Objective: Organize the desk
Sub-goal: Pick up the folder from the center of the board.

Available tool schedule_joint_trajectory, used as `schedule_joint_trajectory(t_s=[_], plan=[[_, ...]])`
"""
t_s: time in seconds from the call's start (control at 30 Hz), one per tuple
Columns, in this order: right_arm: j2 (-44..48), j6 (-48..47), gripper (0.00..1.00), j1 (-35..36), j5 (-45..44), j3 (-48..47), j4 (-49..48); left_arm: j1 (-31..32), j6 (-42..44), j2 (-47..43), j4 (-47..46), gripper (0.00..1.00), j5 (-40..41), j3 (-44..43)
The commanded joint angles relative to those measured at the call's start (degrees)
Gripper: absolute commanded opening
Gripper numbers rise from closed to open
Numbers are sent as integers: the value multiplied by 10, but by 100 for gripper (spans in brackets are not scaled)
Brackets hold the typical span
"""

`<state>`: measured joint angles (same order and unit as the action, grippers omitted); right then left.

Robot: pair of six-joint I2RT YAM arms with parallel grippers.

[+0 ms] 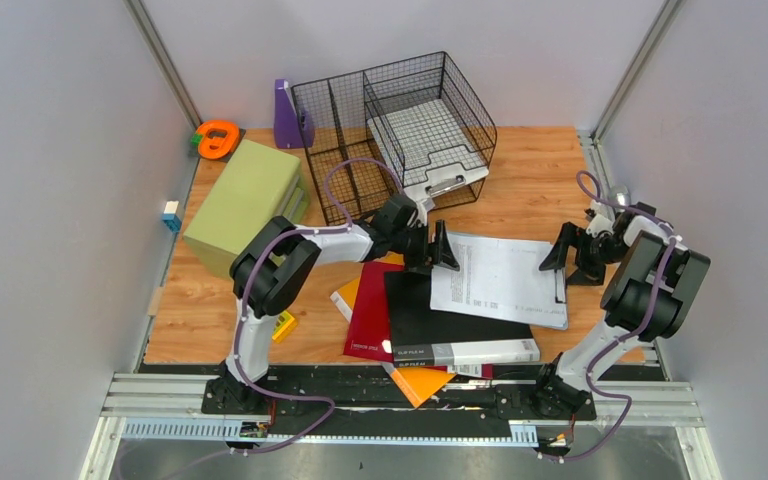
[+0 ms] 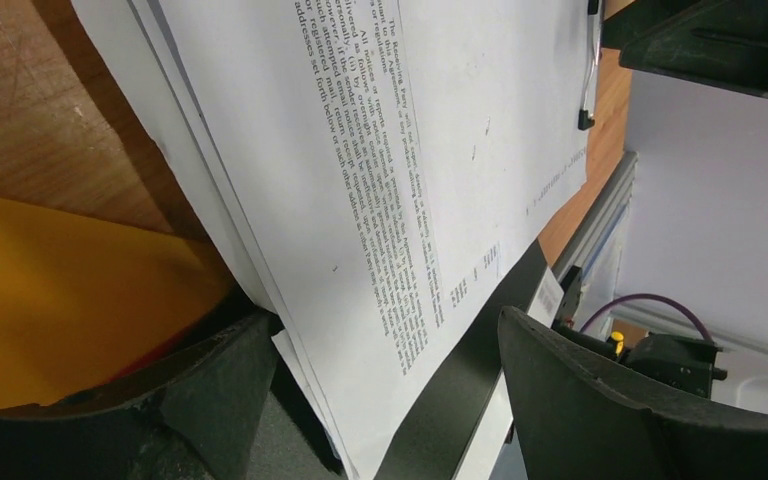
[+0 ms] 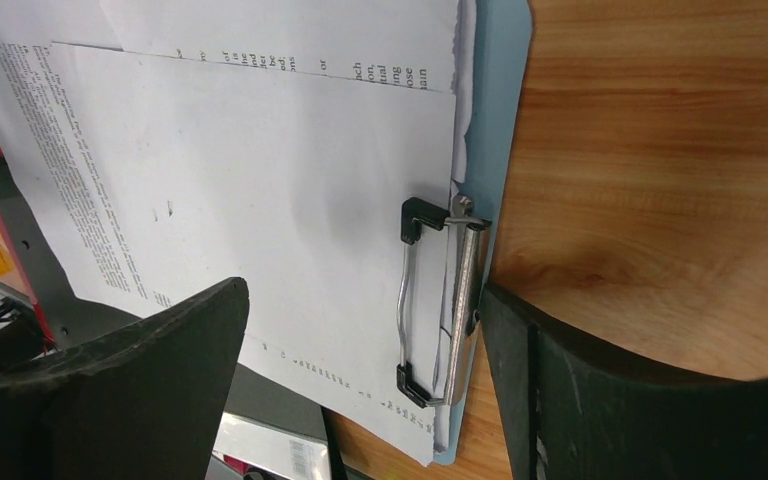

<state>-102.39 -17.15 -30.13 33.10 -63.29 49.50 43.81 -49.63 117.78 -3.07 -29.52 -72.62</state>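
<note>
Left arm: the elbow is bent high over the near-left desk (image 1: 530, 160) and the forearm runs right toward centre. The left hand (image 1: 432, 250) is angled down at the left edge of the printed sheets (image 2: 360, 150). Its jaws are spread wide with the sheets' edge between them, and whether they touch the paper cannot be told.

Right arm: folded tight at the right side, wrist turned left. The right hand (image 3: 360, 300) is low, jaws wide, straddling the metal clip (image 3: 440, 300) of the blue clipboard (image 3: 495, 120); no grip on it.

The clipboard lies at centre-right on the desk, partly over a black folder (image 1: 440, 310). A red folder (image 1: 370, 315) lies left of that.
</note>
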Motion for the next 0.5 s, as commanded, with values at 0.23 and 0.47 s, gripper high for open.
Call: schedule_joint_trajectory(t_s=[0.23, 0.47], plan=[[-26, -6, 87, 31, -12, 59, -12, -1, -109, 56, -232, 83, -101, 56], [-31, -9, 87, 31, -13, 61, -16, -3, -188, 49, -375, 76, -147, 83]])
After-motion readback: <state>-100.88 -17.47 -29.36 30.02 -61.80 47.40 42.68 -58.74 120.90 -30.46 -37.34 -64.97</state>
